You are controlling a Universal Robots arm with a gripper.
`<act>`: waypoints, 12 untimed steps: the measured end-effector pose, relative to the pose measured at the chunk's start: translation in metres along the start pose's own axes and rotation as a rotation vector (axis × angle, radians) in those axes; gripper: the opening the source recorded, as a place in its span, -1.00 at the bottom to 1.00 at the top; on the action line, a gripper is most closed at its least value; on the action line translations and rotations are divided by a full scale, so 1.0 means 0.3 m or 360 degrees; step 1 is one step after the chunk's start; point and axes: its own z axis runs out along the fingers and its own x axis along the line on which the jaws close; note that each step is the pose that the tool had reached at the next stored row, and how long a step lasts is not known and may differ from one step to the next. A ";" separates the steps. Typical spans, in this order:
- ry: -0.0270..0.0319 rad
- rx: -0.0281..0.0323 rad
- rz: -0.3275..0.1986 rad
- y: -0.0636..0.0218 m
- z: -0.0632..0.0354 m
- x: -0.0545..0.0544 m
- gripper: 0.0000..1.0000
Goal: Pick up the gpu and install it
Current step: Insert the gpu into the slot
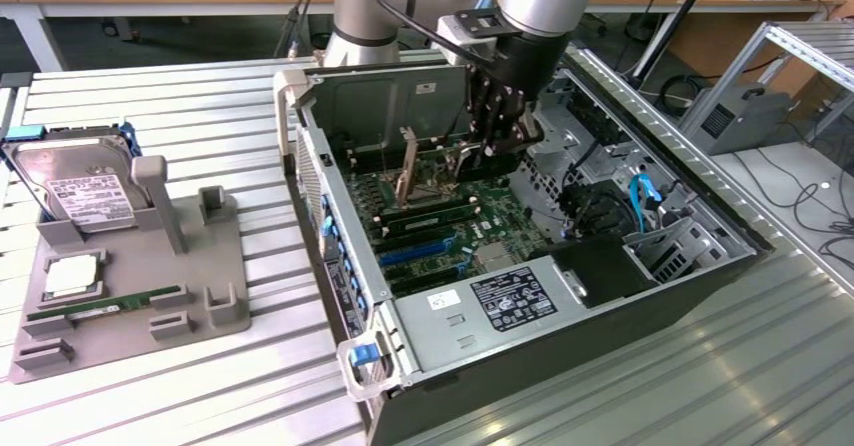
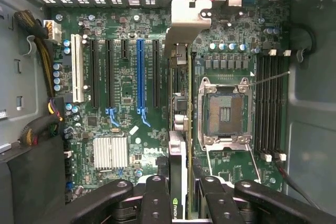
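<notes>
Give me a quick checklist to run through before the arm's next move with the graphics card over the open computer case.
1. Thin dark graphics card with silver bracket held in the hand: ok.
2. Card inside the open black computer case, above the green motherboard: ok.
3. Card seated in a slot: not ok, edge not yet down.
4. Blue expansion slot free of parts: ok.
5. Card lined up over a slot: cannot tell.

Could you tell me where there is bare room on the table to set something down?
The ribbed table is bare in front of the grey fixture tray and between the tray and the computer case. Inside the case it is crowded: the gripper holds the gpu.
</notes>
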 end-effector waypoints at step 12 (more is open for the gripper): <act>-0.00068 0.00000 0.0000 0.005 0.005 0.008 -0.47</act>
